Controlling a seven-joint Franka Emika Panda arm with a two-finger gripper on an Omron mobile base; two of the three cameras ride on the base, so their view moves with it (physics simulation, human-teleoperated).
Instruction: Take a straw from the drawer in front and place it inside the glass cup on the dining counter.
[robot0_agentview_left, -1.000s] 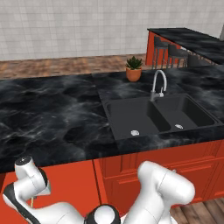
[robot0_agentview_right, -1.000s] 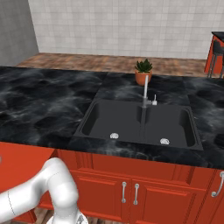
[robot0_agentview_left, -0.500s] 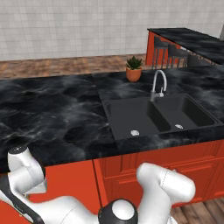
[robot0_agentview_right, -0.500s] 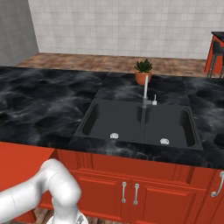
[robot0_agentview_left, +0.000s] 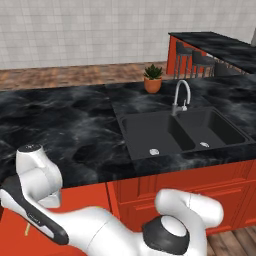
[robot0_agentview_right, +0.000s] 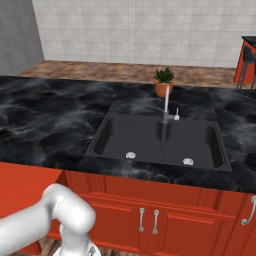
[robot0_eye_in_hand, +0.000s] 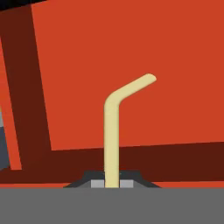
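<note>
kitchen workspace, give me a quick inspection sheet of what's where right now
surface: black marble counter with a dark double sink and a faucet.
job's things: straw rises from between the fingers, bent tip up, over the red drawer interior; dining counter far right with stools; glass cup not made out.
clutter: potted plant behind the sink.
grippers: gripper shut on the straw.
cables: nothing seen.
surroundings: tiled wall, wood floor, red cabinet doors.
</note>
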